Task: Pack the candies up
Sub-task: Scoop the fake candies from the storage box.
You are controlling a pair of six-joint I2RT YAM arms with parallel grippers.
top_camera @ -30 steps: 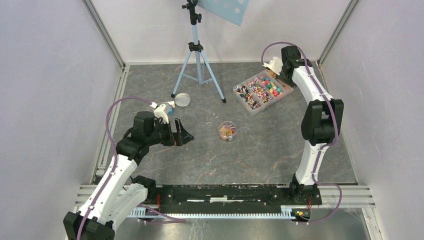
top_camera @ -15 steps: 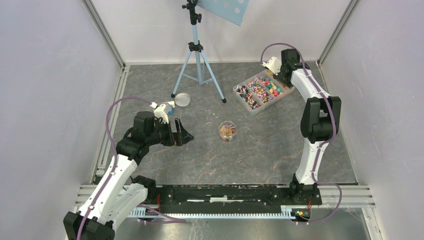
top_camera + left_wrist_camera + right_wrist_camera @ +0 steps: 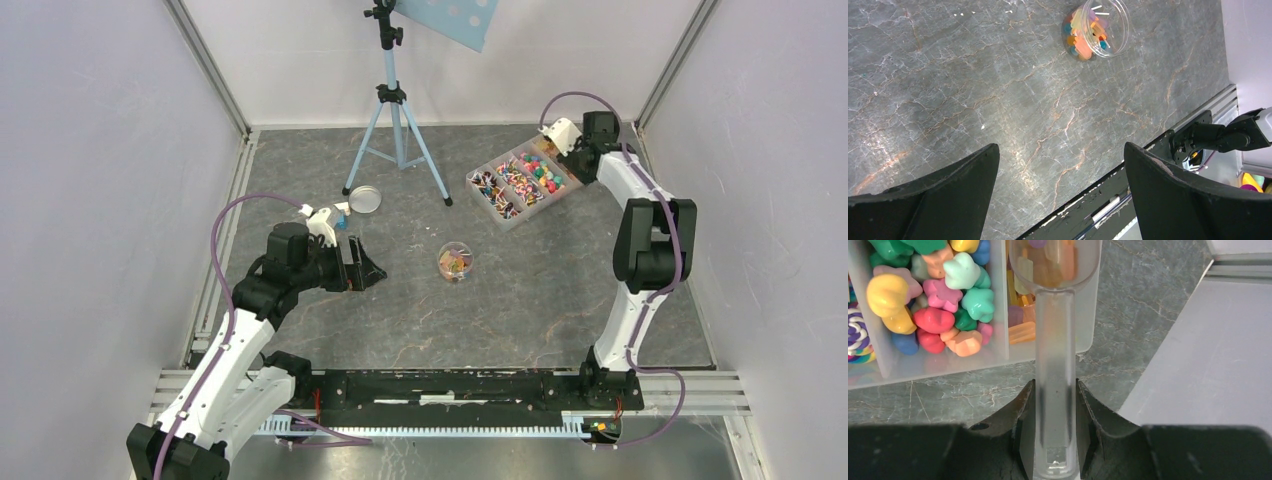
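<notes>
At the far right corner of the table, my right claw (image 3: 1055, 407) is pressed together on the frosted handle of a clear plastic scoop (image 3: 1055, 355). Its bowl is over the end compartment of the translucent divided plastic tray (image 3: 923, 372). The candies (image 3: 948, 295), small glossy multicoloured shapes, lie heaped loose there. I judge them light, hard and slippery, too tiny to pinch, so scooping from beneath suits them. My left claw (image 3: 1060, 150) hangs spread wide near the small round clear jar (image 3: 1096, 27), part-filled with sweets.
</notes>
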